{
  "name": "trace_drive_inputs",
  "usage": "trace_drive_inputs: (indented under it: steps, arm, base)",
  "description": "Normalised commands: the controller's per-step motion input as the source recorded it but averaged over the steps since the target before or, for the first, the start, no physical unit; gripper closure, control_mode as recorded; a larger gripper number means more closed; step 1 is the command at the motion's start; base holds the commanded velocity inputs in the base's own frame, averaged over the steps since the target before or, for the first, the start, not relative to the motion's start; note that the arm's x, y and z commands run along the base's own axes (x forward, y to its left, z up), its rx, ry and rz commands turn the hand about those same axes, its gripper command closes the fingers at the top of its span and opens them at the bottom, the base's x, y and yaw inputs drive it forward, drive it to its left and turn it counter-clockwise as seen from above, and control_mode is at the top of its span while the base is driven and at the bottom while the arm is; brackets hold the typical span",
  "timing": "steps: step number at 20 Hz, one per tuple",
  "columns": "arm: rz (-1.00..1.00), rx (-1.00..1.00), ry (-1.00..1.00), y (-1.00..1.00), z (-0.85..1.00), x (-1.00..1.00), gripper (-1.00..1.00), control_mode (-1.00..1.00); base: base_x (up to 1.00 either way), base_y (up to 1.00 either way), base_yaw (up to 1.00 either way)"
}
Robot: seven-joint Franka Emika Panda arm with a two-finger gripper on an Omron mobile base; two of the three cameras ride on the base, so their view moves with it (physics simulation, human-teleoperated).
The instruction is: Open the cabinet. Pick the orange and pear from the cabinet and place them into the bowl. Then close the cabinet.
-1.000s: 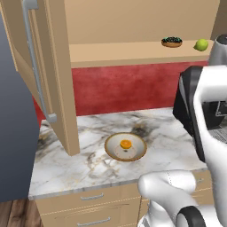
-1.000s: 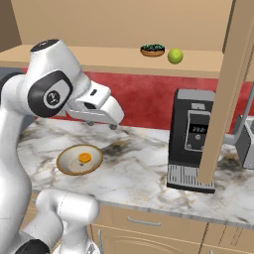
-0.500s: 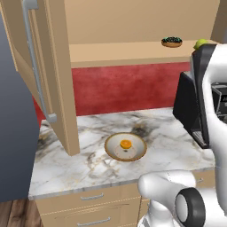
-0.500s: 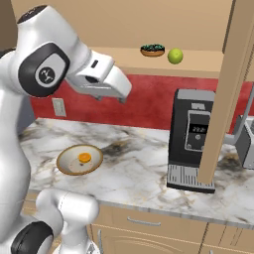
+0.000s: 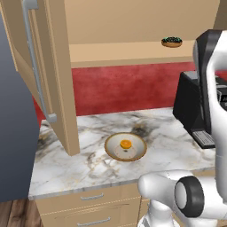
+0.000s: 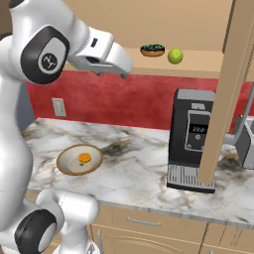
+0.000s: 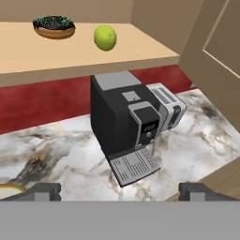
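The cabinet (image 5: 57, 80) hangs open, both doors swung out, and its right door (image 6: 225, 89) stands in front of the counter. On its shelf lies the yellow-green pear (image 6: 174, 55) (image 7: 105, 37). The tan bowl (image 5: 137, 153) (image 6: 64, 166) sits on the marble counter with the orange (image 5: 126, 144) (image 6: 85, 158) inside it. My gripper (image 6: 125, 71) (image 7: 122, 192) hangs open and empty at shelf height, left of the pear and well short of it. Its fingertips (image 7: 44, 191) stand wide apart.
A chocolate-glazed donut with sprinkles sits just left of the pear. Under the shelf stand a black coffee machine (image 6: 193, 144) (image 7: 122, 126) and a toaster (image 7: 166, 108). Drawers (image 5: 88, 204) run below the counter edge.
The arm has lifted the hand from just above the bowl up to shelf height and towards the pear. The orange stays in the bowl, the pear on the shelf.
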Motion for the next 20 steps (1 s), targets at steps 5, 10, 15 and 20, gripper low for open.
trace_drive_inputs:
  steps: [5,10,15,20]
  arm:
    - [0.08,-0.01,-0.19,0.00,-0.04,0.40,-1.00,-1.00]
    - [0.02,0.00,-0.15,-0.01,0.03,0.43,-1.00,-1.00]
    - [0.00,0.00,-0.09,-0.02,0.06,0.36,-1.00,-1.00]
    - [0.00,0.00,-0.01,-0.01,0.00,0.02,-1.00,-1.00]
  base:
    - [0.00,0.00,0.00]
    - [0.00,0.00,0.00]
    - [0.00,0.00,0.00]
    - [0.00,0.00,0.00]
